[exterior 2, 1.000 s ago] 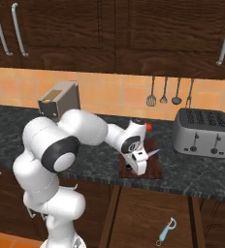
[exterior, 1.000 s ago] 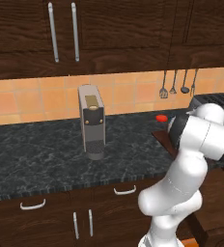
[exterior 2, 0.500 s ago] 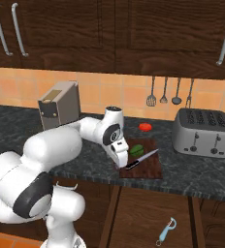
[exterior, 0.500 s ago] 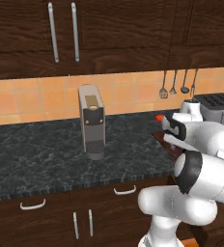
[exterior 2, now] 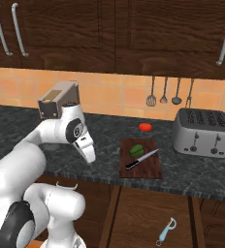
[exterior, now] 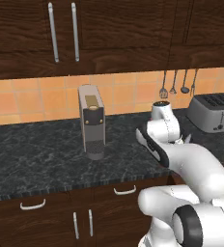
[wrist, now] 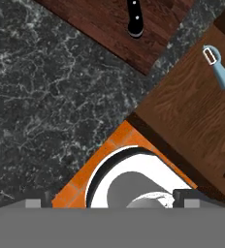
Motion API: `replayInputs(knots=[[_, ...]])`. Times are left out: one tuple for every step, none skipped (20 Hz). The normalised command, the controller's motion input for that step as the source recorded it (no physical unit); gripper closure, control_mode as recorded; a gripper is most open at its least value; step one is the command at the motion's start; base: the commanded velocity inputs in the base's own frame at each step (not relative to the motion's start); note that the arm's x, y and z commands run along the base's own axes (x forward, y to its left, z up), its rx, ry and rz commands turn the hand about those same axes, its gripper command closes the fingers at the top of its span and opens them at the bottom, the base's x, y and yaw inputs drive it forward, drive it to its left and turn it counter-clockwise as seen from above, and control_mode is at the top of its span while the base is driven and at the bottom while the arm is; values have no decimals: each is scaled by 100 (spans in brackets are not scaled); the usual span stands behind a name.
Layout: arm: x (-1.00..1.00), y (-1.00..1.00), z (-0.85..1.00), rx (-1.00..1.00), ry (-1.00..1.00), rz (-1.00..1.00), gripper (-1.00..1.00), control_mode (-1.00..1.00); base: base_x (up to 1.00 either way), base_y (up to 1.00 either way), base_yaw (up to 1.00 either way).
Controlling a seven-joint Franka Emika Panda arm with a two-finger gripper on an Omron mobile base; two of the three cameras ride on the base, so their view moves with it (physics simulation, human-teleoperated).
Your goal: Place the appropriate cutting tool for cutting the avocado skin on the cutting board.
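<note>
The white robot arm with dark joints held its two-finger gripper over the dark marbled countertop, to the left of the cutting board in the right base view. In the hand view the two small dark fingertips stood wide apart at the left and right of the bottom, with nothing gripped between them.

The flat, rectangular, dark reddish-brown wooden cutting board lay on the countertop near its front edge. On it sat the small, smooth green oval avocado, towards the back left of the board in the right base view. Just in front of the avocado, the knife with a black handle and a pale metal blade lay slantwise on the board, its handle towards the front left and its blade pointing to the back right. The hand view showed part of that black handle, with pale rivets, over the wood.

Below the countertop, a light blue peeler with a pale metal head lay in the open brown wooden drawer. A flat round red item rested behind the board, and the grey metallic toaster stood to the board's right. The boxy beige and dark grey coffee machine stood farther left on the countertop.
</note>
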Motion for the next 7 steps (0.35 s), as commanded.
replayInputs(knots=[[-11, 100, 26, -11, 0, 6, -100, -100, 0, 0, 0], [-18, 88, 28, -9, 0, 7, -100, -100, 0, 0, 0], [-18, 87, 26, -8, 0, 8, -100, -100, 0, 0, 0], [-14, 90, 23, -8, 0, 9, -100, -100, 0, 0, 0], [-24, 73, 23, -5, -1, 12, -100, -100, 0, 0, 0], [-21, 76, 18, -5, -1, 13, -100, -100, 0, 0, 0], [-26, 67, 17, -3, -5, 16, -100, -100, 0, 0, 0]])
